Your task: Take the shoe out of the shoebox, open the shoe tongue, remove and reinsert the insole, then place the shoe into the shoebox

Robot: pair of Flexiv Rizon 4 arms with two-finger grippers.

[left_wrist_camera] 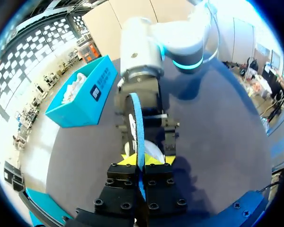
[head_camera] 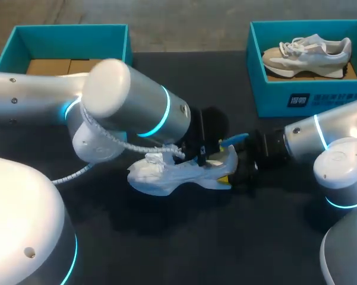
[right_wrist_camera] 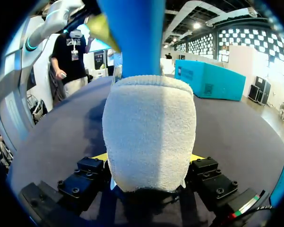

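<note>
Two arms (head_camera: 41, 89) (head_camera: 329, 133), shoes (head_camera: 157, 175) (head_camera: 306, 52), shoeboxes (head_camera: 71, 41) (head_camera: 273, 95); one insole (head_camera: 234, 140)

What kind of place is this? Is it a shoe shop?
Probably a robot lab, not a shop: the left arm and right arm hold a white shoe and its blue insole at a dark table, near a teal shoebox with another shoe.

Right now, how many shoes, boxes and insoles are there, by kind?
Shoes: 2, the white shoe on the table and the boxed shoe.
Boxes: 2, the left box and the right box.
Insoles: 1, the insole, blue.
Total: 5
</note>
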